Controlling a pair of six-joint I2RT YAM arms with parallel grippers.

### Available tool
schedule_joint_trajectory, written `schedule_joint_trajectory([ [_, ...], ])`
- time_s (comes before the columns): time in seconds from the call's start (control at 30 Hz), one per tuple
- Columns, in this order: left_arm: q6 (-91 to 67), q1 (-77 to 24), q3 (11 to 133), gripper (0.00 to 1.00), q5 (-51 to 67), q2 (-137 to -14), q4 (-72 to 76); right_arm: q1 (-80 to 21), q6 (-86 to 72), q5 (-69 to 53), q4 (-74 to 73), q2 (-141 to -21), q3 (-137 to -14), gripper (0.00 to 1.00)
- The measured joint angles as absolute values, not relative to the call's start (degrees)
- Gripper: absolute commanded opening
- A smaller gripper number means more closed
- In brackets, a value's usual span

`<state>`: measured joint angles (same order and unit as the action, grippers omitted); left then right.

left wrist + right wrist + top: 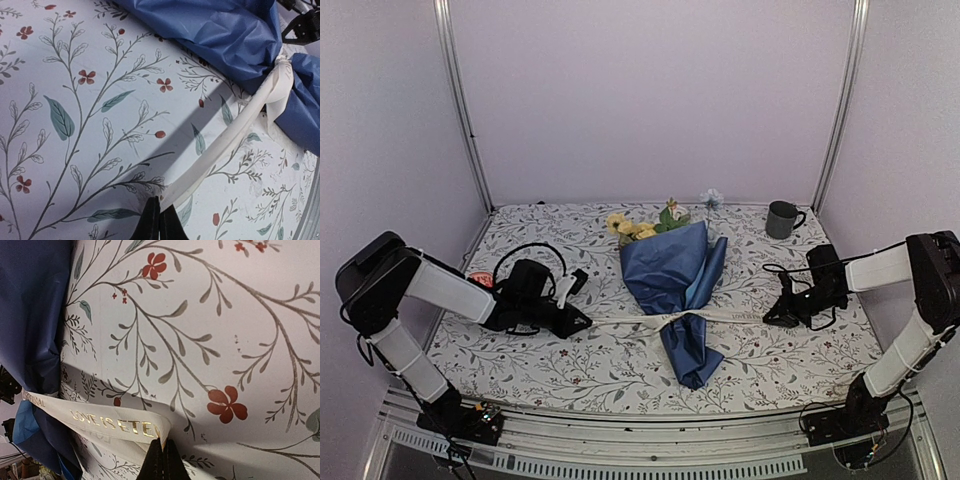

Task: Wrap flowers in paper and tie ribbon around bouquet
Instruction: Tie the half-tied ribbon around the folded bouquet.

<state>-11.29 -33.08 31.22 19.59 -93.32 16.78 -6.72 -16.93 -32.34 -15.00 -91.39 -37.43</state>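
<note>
**While the left tool [582,322] and right tool [770,318] each grip a ribbon [740,316] end, the bouquet [670,275] lies wrapped and cinched**

As far as the views show, the wrapping is done. The paper [665,262] forms a cone around the flowers [635,228], whose yellow blooms and green leaves poke out at the far end. The bouquet lies in the middle of the desk [570,370], narrow end toward the arms.

The ribbon crosses the bouquet's pinched waist, bunched there into what looks like a knot or crossing, and stretches off to either side just above the cloth. The left tool is clamped together on the ribbon's left end. The right tool is pinched on the end that carries gold lettering. Both sit low over the desk, well apart from the bouquet.

What seems left is drawing the tie tight and finishing it. Whether a full knot or bow is formed I cannot tell, since the wrist view shows only a gathered loop at the waist. A grey mug [781,219] stands at the far right, away from the work.
</note>
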Motion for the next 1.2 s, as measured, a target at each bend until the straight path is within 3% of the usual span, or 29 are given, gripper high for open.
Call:
schedule_joint_trajectory([
  [1.2, -10.17, -32.58, 33.28, 0.0, 20.88, -93.01, 13.98, -7.9, -16.78, -33.89, -16.21, -90.7, -37.82, 0.0],
])
